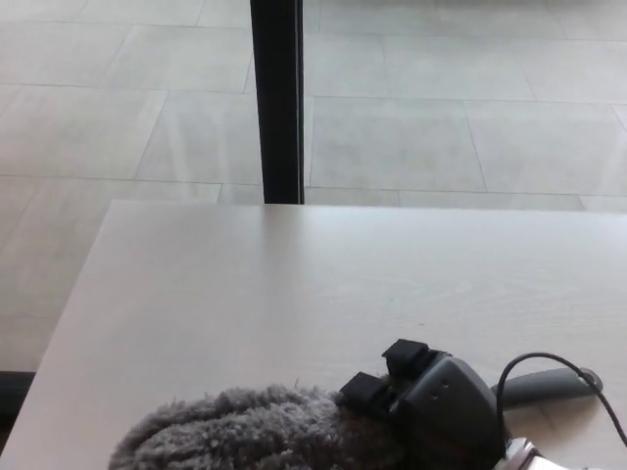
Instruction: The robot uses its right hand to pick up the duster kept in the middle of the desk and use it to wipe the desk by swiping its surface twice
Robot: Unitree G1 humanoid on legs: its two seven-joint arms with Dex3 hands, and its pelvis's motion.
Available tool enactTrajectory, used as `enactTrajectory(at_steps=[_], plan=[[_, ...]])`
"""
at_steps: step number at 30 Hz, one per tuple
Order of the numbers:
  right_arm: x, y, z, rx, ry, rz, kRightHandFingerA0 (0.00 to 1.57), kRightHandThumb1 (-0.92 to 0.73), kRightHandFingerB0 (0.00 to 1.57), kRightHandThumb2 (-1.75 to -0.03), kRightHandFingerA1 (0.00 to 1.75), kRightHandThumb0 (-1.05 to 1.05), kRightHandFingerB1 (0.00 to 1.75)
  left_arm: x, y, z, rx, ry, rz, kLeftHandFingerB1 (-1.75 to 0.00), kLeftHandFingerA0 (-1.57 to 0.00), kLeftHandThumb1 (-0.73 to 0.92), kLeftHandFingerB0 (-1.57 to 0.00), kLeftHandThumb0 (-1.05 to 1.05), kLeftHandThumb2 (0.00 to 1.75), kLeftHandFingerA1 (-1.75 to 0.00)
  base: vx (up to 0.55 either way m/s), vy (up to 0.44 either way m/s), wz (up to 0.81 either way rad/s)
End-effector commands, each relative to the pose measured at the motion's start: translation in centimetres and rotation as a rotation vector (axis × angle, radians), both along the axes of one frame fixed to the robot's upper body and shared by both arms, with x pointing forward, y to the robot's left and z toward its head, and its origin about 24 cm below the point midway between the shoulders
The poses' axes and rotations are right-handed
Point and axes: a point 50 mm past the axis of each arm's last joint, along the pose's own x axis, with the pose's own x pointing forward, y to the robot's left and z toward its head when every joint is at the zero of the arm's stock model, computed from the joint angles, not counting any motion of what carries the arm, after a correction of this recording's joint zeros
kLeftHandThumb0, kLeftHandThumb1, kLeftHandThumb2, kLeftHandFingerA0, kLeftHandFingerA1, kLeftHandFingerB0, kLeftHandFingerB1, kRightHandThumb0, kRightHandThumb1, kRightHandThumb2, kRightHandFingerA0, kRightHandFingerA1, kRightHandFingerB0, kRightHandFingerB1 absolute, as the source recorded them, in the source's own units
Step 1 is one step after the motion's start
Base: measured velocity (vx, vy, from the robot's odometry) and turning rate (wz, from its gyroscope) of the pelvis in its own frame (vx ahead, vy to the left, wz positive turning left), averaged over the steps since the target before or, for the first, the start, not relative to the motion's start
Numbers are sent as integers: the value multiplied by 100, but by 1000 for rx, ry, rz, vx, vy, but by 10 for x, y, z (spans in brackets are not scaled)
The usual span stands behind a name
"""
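Pale tiled floor (411, 127) and a black post (279, 98) lie beyond the light wooden bench (245, 294). At the near edge the right hand (431, 406) comes in low from the bottom right, knuckles up, fingers clamped on the duster (245, 431) — its grey fluffy head lies on the bench to the left, its dark handle (549, 384) juts right. A black cable (519, 367) loops over the wrist.

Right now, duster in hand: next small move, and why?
Probably sweep the duster away from the robot, toward the far desk edge. The right hand is shut on its handle, the fluffy head lies flat at the near edge, and most of the surface stretches beyond it. I can't tell how many swipes are done.
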Motion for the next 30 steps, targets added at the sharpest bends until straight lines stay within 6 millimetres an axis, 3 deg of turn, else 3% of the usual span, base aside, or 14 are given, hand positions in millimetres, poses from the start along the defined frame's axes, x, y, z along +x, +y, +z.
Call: enactTrajectory(at_steps=[1,4,5,7,8,9,16,17,22,23,25,26,28,30], plan=[[23,-30,-2,-139,71,-257,96,-53,92,-61,172,-42,66,-5,-1,-3,0,7,31,-54,-69,68,-62,-43,60,-67,0,0,0],[33,-44,0,-212,89,-354,128,-35,86,-86,139,-37,75,-7,-1,-3,4,12,39,-54,-70,67,-63,-43,60,-67,0,0,0],[38,-61,0,-246,137,-453,99,-52,91,-64,170,-29,83,-11,-1,-4,5,25,33,-53,-68,68,-61,-43,61,-66,0,0,0],[40,-71,-1,-269,151,-505,97,-52,91,-60,171,-34,79,-11,-1,-4,-1,21,38,-53,-68,69,-62,-42,61,-66,0,0,0],[41,-79,-1,-305,156,-549,123,-37,84,-87,135,-33,86,-11,-1,-4,-5,17,38,-54,-67,69,-63,-42,61,-66,0,0,0],[38,-94,-2,-318,149,-605,97,-52,90,-55,164,-35,75,-12,-2,-5,-14,8,51,-55,-68,67,-62,-41,60,-67,0,0,0],[22,-152,-8,-368,214,-828,91,-53,80,-59,175,-29,127,-13,-6,-9,-38,-5,59,-55,-70,67,-61,-39,60,-69,0,0,0],[17,-166,-9,-401,236,-873,90,-57,84,-58,174,-34,96,-13,-7,-10,-33,1,62,-54,-70,68,-62,-39,60,-67,0,0,0],[-1,-197,-11,-374,251,-977,88,-54,84,-61,163,-32,77,-13,-7,-10,-25,11,54,-53,-70,71,-60,-39,61,-64,0,0,0],[-15,-213,-11,-389,214,-1001,84,-54,66,-59,161,-31,60,-15,-7,-11,-29,8,56,-54,-70,71,-59,-38,61,-65,0,0,0],[-27,-230,-13,-390,252,-1085,81,-58,69,-57,165,-36,64,-17,-7,-10,-19,18,42,-52,-71,71,-59,-38,61,-65,-2,5,3],[-35,-239,-12,-399,247,-1128,84,-58,82,-59,170,-41,119,-18,-7,-11,-29,4,65,-52,-69,69,-57,-36,60,-65,0,0,0],[-50,-257,-11,-414,232,-1209,88,-56,87,-58,171,-39,117,-21,-7,-11,-53,-43,127,-54,-67,66,-55,-35,59,-68,0,0,0],[-68,-276,-10,-352,277,-1326,90,-55,84,-56,166,-38,75,-22,-7,-12,-47,-27,118,-56,-68,66,-59,-36,59,-67,0,0,0]])
